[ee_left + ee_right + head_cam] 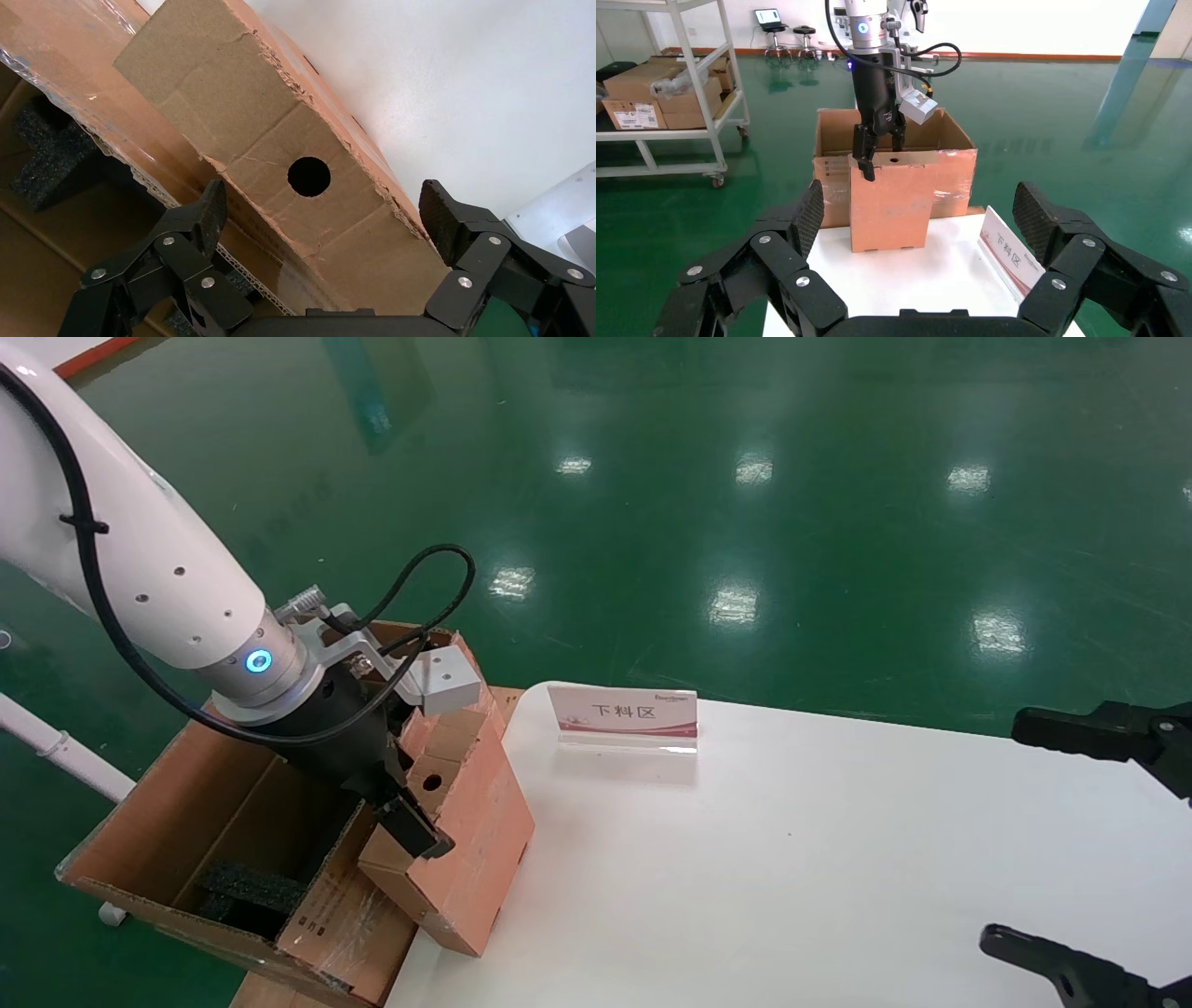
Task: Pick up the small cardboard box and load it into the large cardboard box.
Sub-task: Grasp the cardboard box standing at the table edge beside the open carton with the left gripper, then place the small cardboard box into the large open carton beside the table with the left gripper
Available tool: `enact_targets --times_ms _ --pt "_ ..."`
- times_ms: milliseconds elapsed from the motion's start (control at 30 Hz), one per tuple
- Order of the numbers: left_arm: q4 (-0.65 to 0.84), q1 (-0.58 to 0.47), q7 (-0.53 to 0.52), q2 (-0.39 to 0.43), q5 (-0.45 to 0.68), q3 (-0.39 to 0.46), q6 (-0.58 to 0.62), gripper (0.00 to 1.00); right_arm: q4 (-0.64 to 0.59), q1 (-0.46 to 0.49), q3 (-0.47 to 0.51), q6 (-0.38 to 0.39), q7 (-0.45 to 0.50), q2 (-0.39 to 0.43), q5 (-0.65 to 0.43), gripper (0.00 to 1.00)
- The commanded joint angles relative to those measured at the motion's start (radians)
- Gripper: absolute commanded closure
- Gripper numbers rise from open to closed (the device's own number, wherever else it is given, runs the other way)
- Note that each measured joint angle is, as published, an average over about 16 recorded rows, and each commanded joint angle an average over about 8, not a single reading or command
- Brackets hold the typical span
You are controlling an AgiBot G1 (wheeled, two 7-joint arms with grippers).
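The right gripper (916, 225) idles with its jaws apart at the white table's (838, 840) near right edge. The small cardboard box (475, 812) stands on the table's left edge, touching the large cardboard box (223, 859) beside the table. The left gripper (320, 210) straddles the small box's top, jaws spread; contact appears absent. A sign (624, 714) stands farther back on the table.

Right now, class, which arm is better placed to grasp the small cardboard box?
The left. The left gripper hangs open around the top of the small cardboard box, beside the large cardboard box. The right gripper sits open, far across the white table.
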Motion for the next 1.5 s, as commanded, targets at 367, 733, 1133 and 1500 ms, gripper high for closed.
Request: enact_targets --times_ms 367,733,1133,1500 --pt "0.0 -0.001 0.002 0.0 -0.002 -0.002 0.003 1.0 0.0 0.0 0.0 0.0 0.0 0.0 0.0 1.0" --pt "0.0 -0.002 0.003 0.0 -0.003 -0.003 0.004 1.0 0.0 0.0 0.0 0.0 0.0 0.0 0.0 1.0" --pt "0.0 -0.002 0.004 0.0 -0.003 -0.003 0.005 1.0 0.0 0.0 0.0 0.0 0.0 0.0 0.0 0.73" --pt "0.022 -0.025 0.02 0.0 -0.025 -0.021 0.005 1.0 0.0 0.0 0.0 0.0 0.0 0.0 0.0 0.0"
